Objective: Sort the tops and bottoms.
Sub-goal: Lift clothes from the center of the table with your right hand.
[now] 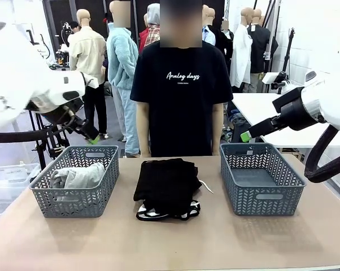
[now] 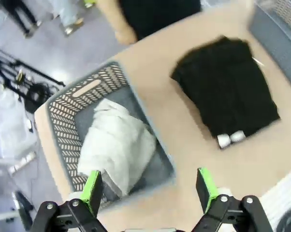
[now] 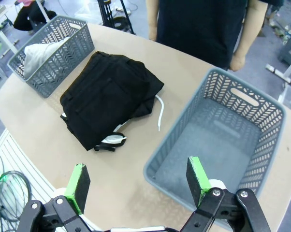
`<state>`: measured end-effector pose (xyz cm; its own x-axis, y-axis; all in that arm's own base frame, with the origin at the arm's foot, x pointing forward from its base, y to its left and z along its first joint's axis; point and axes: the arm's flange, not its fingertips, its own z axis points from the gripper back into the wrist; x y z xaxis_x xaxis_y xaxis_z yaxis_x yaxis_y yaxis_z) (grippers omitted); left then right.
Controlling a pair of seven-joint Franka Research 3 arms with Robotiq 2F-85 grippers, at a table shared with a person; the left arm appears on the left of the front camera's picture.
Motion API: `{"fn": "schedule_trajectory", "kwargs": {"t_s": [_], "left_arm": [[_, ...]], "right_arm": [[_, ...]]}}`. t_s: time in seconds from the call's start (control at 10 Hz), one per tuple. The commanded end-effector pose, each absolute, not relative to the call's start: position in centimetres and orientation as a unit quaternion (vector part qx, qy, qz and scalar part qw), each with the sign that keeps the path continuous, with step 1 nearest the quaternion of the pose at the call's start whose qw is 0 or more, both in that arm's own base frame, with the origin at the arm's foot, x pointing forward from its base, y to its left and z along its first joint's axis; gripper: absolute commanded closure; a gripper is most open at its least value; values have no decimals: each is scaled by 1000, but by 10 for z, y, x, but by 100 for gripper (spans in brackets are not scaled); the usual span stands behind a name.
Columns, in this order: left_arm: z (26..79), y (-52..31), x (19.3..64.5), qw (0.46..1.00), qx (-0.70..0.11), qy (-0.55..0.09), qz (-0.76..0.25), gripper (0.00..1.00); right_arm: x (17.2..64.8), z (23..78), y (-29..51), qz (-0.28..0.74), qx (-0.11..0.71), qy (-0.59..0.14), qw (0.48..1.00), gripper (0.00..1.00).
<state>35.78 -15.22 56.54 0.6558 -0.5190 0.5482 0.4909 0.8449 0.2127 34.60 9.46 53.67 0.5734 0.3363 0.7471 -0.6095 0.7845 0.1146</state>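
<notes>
Jaws both apart, left wrist facing grey top (image 2: 117, 145) in basket (image 2: 63, 111), right wrist facing empty basket (image 3: 261, 116) beside black bottoms (image 3: 107, 96)

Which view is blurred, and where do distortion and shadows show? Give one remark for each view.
Left wrist view: motion blur smears the black bottoms and the grey top in its basket. Right wrist view: sharp, but the wide lens bows the table edge. Front view: sharp, evenly lit, soft shadows by the empty basket.
</notes>
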Motion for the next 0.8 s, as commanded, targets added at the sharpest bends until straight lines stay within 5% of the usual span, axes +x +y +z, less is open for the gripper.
{"fn": "schedule_trajectory", "kwargs": {"t_s": [0.0,0.3,0.7], "left_arm": [[576,-134,309,892,36,-295,-341,0],[596,-119,275,871,19,-324,-368,0],[606,-105,289,868,-29,-335,-366,0]], "right_arm": [[347,535,96,271,196,-372,866,0],[347,535,96,271,196,-372,866,0],[347,535,96,271,196,-372,866,0]]}}
